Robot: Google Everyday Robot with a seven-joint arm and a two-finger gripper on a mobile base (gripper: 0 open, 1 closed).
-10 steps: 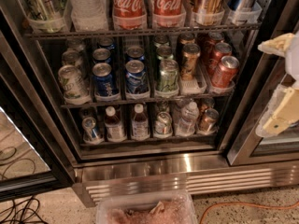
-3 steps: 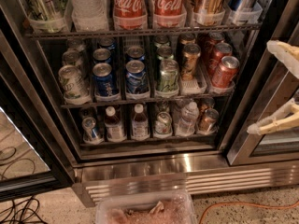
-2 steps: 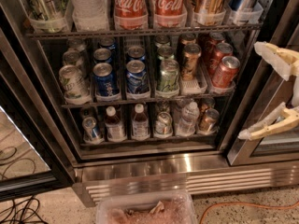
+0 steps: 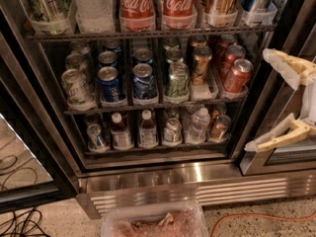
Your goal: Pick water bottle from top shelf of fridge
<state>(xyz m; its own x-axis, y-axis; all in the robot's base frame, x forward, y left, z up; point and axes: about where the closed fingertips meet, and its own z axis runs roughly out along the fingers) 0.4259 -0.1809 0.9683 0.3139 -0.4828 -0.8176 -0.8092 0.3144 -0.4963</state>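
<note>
**Bottle at the top left, gripper spread wide off to the right**

The fridge point(image 4: 197, 174) stands open, its glass door point(image 4: 19, 152) swung out at the left. The opening is bounded by the steel frame on both sides and by the steel sill below. The gripper point(image 4: 257, 101) hangs outside this opening at the right edge of the view, in front of the right frame post and level with the middle and lower racks. Its two cream fingers point(image 4: 289, 68) are spread far apart, with nothing between them.

On the floor in front of the sill sits a clear plastic tub point(image 4: 153, 221). An orange cable point(image 4: 261, 215) runs to its right, and black cables point(image 4: 17, 223) lie at the left.

The water bottle point(image 4: 94, 9) stands on the top shelf point(image 4: 148, 34), second from the left, well above and to the left of the gripper. It sits in a clear bin between a bin of tall cans point(image 4: 47, 6) and a red cola can point(image 4: 136, 4), just beside both. Its body is clear, ribbed plastic. The top edge of the view cuts off its upper part, so the cap does not show.
</note>
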